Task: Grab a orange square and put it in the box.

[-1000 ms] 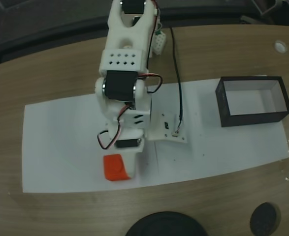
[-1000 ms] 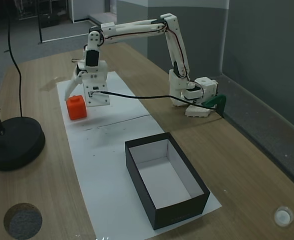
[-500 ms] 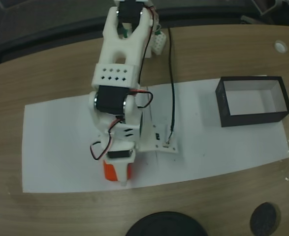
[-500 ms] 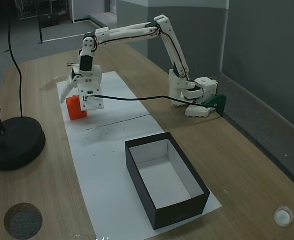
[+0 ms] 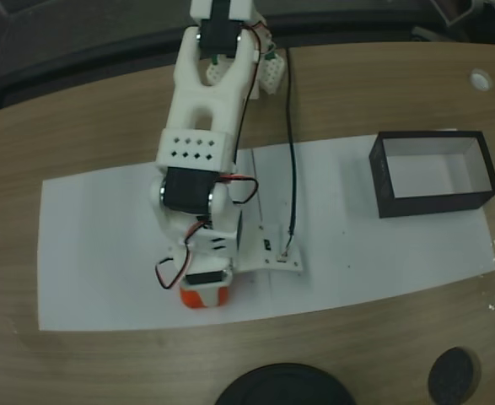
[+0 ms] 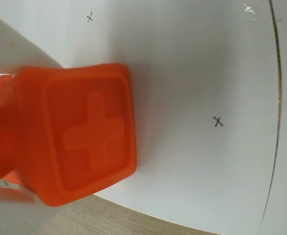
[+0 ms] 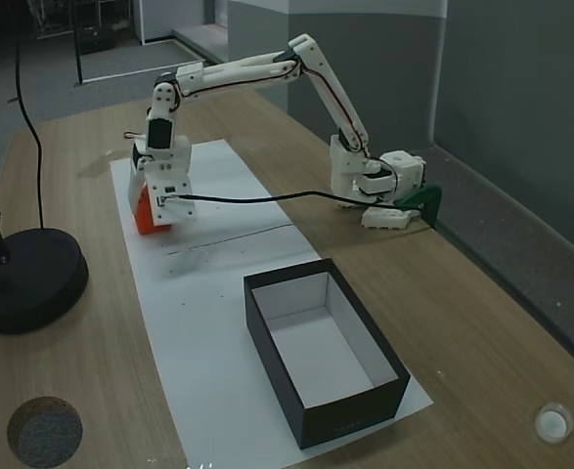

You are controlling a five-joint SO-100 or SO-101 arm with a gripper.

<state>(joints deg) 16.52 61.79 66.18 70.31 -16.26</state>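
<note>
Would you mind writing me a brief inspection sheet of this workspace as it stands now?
Surface: wooden table with a white paper sheet on it.
Job's things: small orange plastic block on the paper near its edge; black-walled rectangular box with a white inside, holding nothing.
Clutter: round black base; round hole in the table; small white cap.
Grippers: white gripper down around the block; closure unclear.
Cables: black cable running along the arm.
Surroundings: grey wall.

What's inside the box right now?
Nothing that can be seen: the box shows a bare white floor in both fixed views. Its near wall hides a strip of the floor. The orange square sits on the paper, at the gripper.
</note>
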